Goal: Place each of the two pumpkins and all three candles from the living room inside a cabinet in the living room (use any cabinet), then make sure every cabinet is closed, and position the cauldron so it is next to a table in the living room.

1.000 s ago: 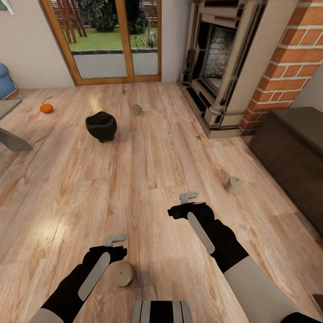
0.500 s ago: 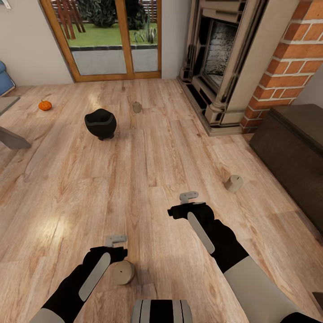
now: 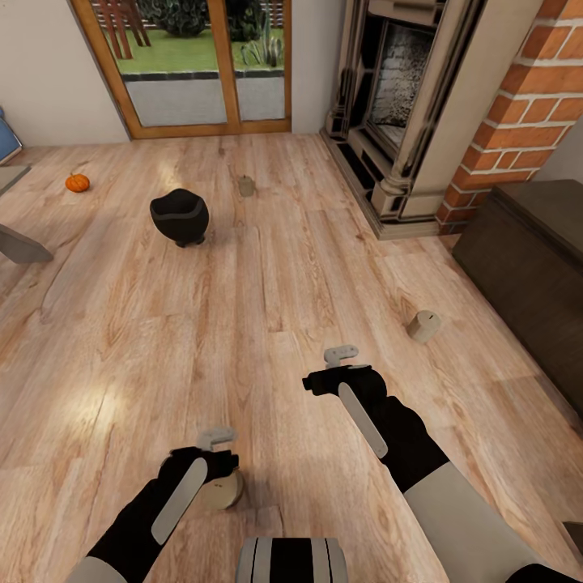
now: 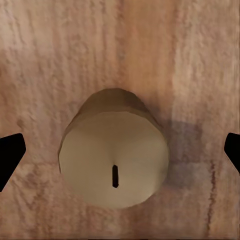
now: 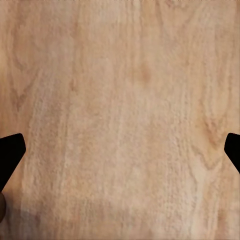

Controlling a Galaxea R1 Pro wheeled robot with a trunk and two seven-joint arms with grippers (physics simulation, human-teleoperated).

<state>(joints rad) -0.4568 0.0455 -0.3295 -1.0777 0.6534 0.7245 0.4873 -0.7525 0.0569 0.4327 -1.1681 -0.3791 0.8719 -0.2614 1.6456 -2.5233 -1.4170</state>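
Wooden flooring fills most of the head view, with a glazed door at the top, a fireplace point(image 3: 397, 105) at upper right and the dark cabinet point(image 3: 526, 267) along the right edge, its fronts looking closed.

Little of the task appears done. One pumpkin point(image 3: 78, 183) sits on the floor at upper left; the second I cannot find. The cauldron point(image 3: 179, 216) stands on open floor left of centre, well apart from the grey table point(image 3: 20, 247) whose corner pokes in at the left edge, so it probably needs moving. Three candles lie loose on the floor: a far candle point(image 3: 246, 186) just right of the cauldron, a right candle point(image 3: 423, 325) near the cabinet, and a near candle point(image 3: 220, 490) at bottom centre.

That last one looks like the step in hand. The left gripper point(image 3: 212, 453) hangs right over it, and the left wrist view shows the near candle point(image 4: 114, 156) upright, wick up, centred between the spread fingertips point(image 4: 10, 157), which stand clear of it on both sides. The right gripper point(image 3: 340, 364) hovers mid-frame over bare boards, its fingers parted and holding nothing.

Left to do, by my reading: grasp this candle, stow all five items, shut the cabinet, shift the cauldron.
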